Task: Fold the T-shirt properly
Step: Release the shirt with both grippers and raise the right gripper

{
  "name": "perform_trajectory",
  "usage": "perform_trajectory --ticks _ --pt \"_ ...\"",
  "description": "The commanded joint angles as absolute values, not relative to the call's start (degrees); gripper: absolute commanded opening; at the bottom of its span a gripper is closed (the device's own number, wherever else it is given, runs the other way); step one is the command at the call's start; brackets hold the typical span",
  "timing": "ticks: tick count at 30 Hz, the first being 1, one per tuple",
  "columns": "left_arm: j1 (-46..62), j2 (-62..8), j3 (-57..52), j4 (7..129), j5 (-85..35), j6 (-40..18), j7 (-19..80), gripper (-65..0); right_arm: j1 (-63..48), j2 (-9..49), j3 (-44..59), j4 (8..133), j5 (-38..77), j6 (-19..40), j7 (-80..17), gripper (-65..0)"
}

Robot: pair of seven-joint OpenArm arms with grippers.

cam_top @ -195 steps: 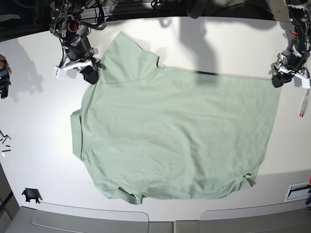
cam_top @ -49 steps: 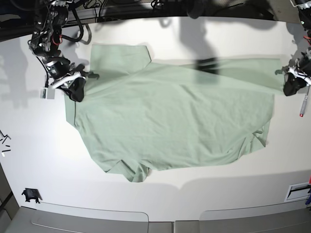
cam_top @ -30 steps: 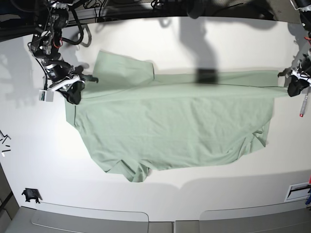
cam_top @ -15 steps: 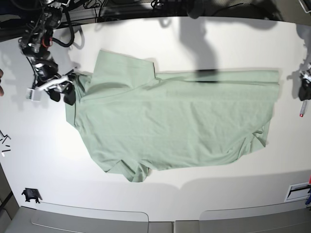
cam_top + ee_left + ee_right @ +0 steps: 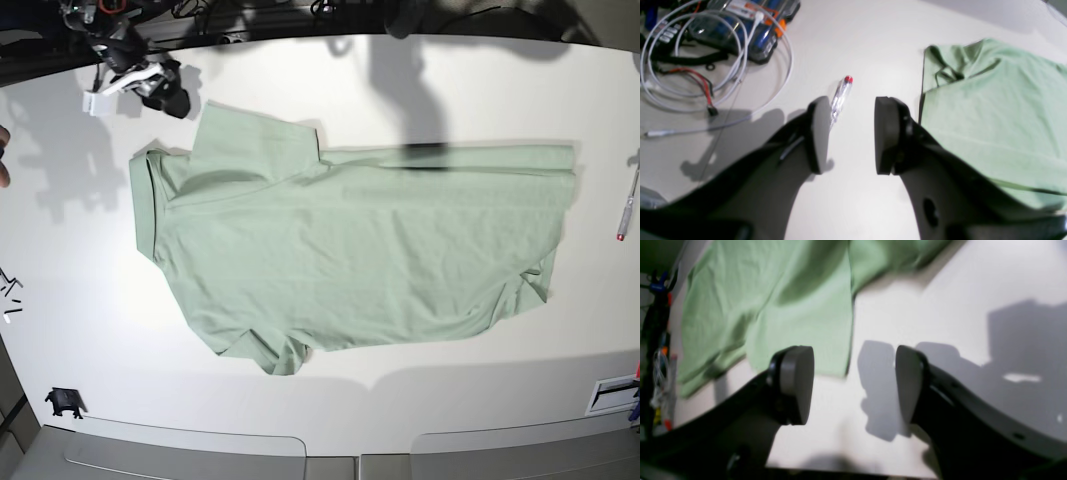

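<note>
The pale mint-green T-shirt [image 5: 350, 250] lies spread flat on the white table [image 5: 80, 300], collar band to the left and hem to the right. It also shows in the left wrist view [image 5: 990, 110] and the right wrist view [image 5: 773, 306]. My right gripper [image 5: 160, 92] is open and empty at the back left, apart from the shirt's sleeve; in its own view [image 5: 853, 383] it hangs over bare table. My left gripper [image 5: 848, 133] is open and empty, right of the shirt's edge. It is out of the base view.
A clear pen with a red cap [image 5: 840, 98] lies on the table just beyond my left gripper; it also shows at the right edge of the base view [image 5: 625, 210]. White cables [image 5: 706, 66] and a tool case [image 5: 750, 30] lie past it. A small black part [image 5: 62, 402] sits front left.
Both grippers have let go of the shirt's far edge. The right gripper moved up to the back-left corner, the left one out past the right edge. The shirt now lies flat.
</note>
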State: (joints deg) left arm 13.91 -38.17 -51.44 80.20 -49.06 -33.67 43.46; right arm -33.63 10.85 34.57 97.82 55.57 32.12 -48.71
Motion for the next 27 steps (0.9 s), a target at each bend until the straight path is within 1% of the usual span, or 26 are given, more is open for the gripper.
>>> perform_trajectory --ticks 1,7,12,19,23,27 --pt "13.5 -39.7 -52.0 81.1 -50.2 -34.0 42.0 -44.7 -33.4 11.0 33.9 98.5 56.9 32.9 -47.1 -29.7" --pt "13.5 -39.6 -52.0 81.1 -50.2 -34.0 41.9 -44.7 -33.0 9.6 28.1 98.4 51.9 31.2 -44.4 -29.7" --pt "13.5 -39.5 -52.0 81.1 -50.2 -34.0 42.0 -44.7 -33.0 9.5 25.4 98.3 47.4 27.8 -42.5 -29.7" --pt "13.5 -39.6 -52.0 81.1 -50.2 -34.0 42.0 -44.7 -33.0 9.3 20.4 97.6 45.9 27.7 -41.3 -29.7" --pt "13.5 -39.6 -52.0 81.1 -50.2 -34.1 42.0 -44.7 -33.0 9.0 17.0 96.1 42.3 24.3 -38.6 -29.7" --pt "13.5 -39.6 -52.0 81.1 -50.2 -34.1 42.0 -44.7 -33.0 7.7 16.5 96.1 42.2 24.3 -38.3 -29.7"
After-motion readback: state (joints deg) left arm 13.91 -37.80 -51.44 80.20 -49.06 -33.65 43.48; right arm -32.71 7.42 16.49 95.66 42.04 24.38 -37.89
